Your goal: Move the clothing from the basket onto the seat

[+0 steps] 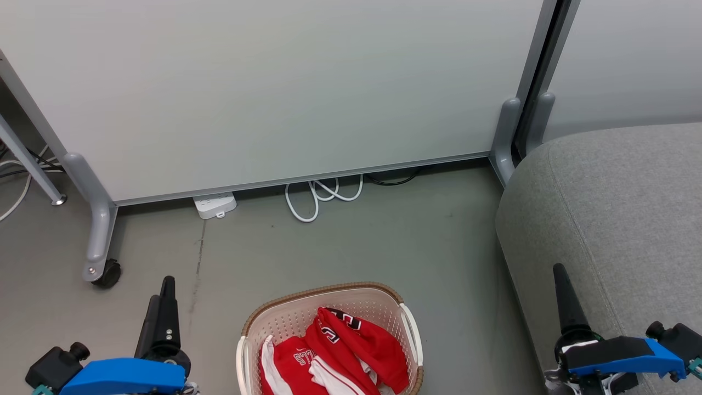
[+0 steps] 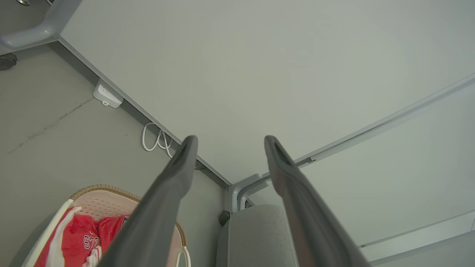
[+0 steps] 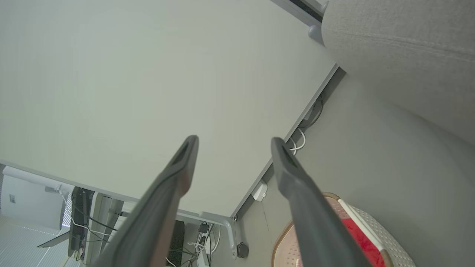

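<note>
— Hidden or cut off?
— Basket (image 1: 285,323): near end lost below the head view's bottom edge, far end and both side handles visible. Clothing (image 1: 351,351): heaped inside the basket, folds covering most of the black-and-white lettering, not legible. Seat (image 1: 614,208): cropped at the right and lower edges, right of the basket, apart from it across bare floor (image 1: 384,241).

— Materials, textures, shapes?
— Basket: cream perforated plastic, oval, brown woven-look rim, white handles. Clothing: bright red soft fabric, white stripes and panels, crumpled. Seat: grey textured upholstery, rounded corner, one seam line. Behind: smooth pale partition panel (image 1: 274,82) on grey legs, one dark caster (image 1: 107,272). White power strip (image 1: 215,205) and looped white cable (image 1: 318,195) at its foot.

— Tools?
— Left gripper (image 2: 230,139): long dark tapered fingers spread wide, holding nothing, left of the basket. Right gripper (image 3: 234,139): likewise spread and empty, seen against the seat's near corner in the head view, one finger hidden behind the other there.
</note>
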